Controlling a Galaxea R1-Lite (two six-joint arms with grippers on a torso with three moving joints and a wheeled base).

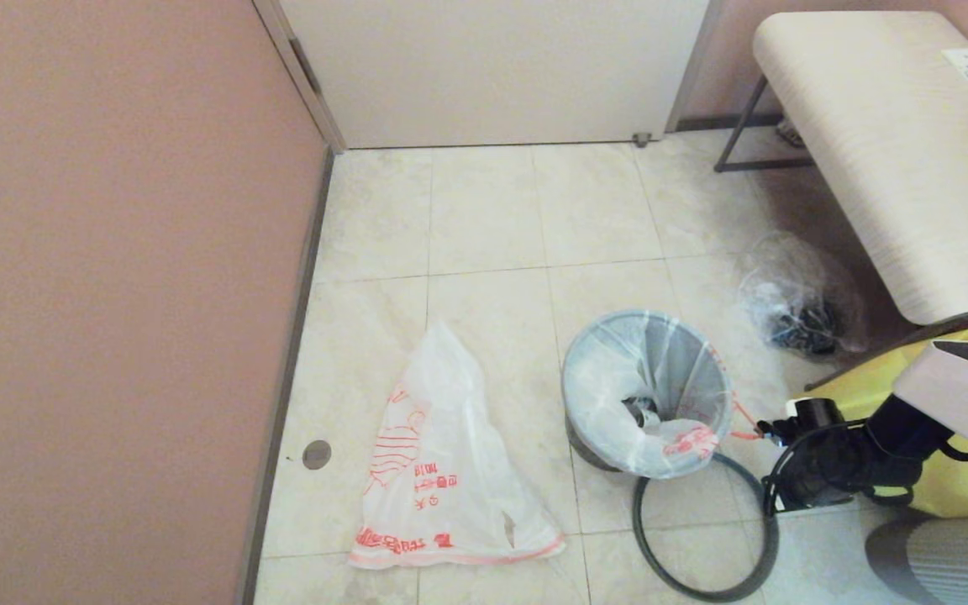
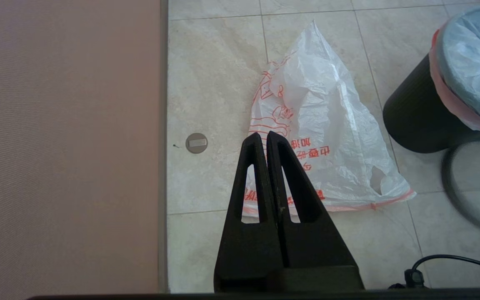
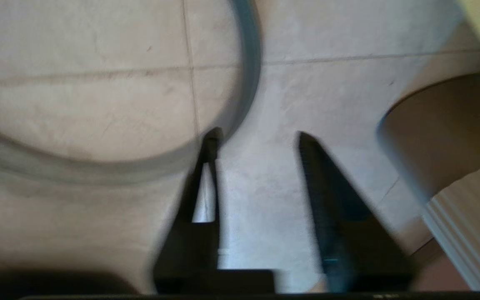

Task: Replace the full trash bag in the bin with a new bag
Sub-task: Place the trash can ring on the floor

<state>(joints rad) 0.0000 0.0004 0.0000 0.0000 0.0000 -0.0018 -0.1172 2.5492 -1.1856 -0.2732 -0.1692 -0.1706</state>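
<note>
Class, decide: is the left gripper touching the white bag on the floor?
No. In the left wrist view the shut left gripper overlaps the white bag, but it is well above it.

The black bin [image 1: 650,395] stands upright on the tiles, lined with a pale bag [image 1: 686,437]. Its grey hoop [image 1: 702,538] lies just beside it; a flat white bag [image 1: 442,470] lies nearby.

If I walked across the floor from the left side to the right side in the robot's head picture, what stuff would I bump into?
Pink wall → flat white bag with red print → bin with its liner → right claw → yellow bag.
</note>
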